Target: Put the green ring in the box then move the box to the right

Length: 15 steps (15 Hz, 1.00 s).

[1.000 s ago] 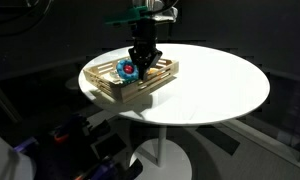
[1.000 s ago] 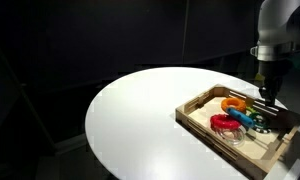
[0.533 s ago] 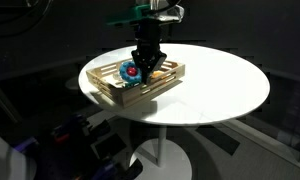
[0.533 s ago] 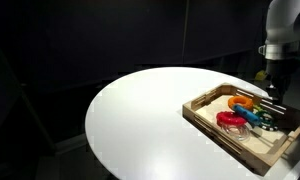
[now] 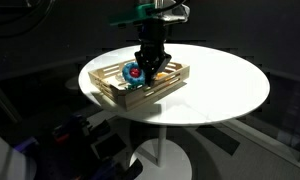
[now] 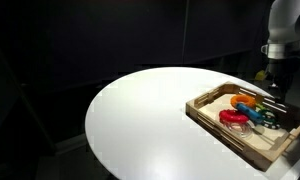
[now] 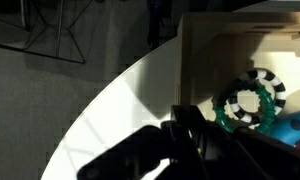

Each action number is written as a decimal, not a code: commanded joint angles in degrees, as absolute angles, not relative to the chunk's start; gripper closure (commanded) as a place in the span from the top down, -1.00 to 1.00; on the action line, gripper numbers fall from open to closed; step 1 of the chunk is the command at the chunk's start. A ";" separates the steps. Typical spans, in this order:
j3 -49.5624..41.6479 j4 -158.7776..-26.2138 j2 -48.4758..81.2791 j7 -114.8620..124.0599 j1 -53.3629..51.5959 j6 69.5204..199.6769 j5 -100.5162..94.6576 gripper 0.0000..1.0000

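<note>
The box (image 5: 140,93) is a shallow light wooden tray on the white round table (image 5: 222,88), and it shows in both exterior views. My gripper (image 5: 150,66) comes down from above onto the box's wall and is shut on it. In the wrist view the green ring (image 7: 240,106) lies inside the box (image 7: 186,60), just beyond my dark fingers (image 7: 187,122). In an exterior view the box (image 6: 222,129) is near the table's right edge, with my gripper (image 6: 274,95) at its far side and the green ring (image 6: 260,118) only partly visible among other toys.
The box also holds a red ring (image 6: 232,117), an orange ring (image 6: 240,100), a black-and-white striped ring (image 7: 266,84) and a blue ring. The table (image 6: 140,110) has a curved edge close by. The surroundings are dark.
The box has slid to the right across the table with my gripper on its wall. The toys moved along inside it.
</note>
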State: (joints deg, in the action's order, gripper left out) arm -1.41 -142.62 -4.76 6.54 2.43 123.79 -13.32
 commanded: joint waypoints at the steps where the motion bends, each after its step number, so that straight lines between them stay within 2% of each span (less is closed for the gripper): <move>1: -1.32 -142.20 -5.23 7.99 2.62 123.65 -15.00 -0.24; 9: 0.39 -141.19 -7.85 6.49 0.85 121.92 -13.27 0.97; 15: 2.56 -140.01 -11.61 3.86 -2.41 120.42 -7.92 1.00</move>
State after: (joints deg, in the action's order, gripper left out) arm 1.81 -140.83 -8.94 6.06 -1.26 122.68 -11.19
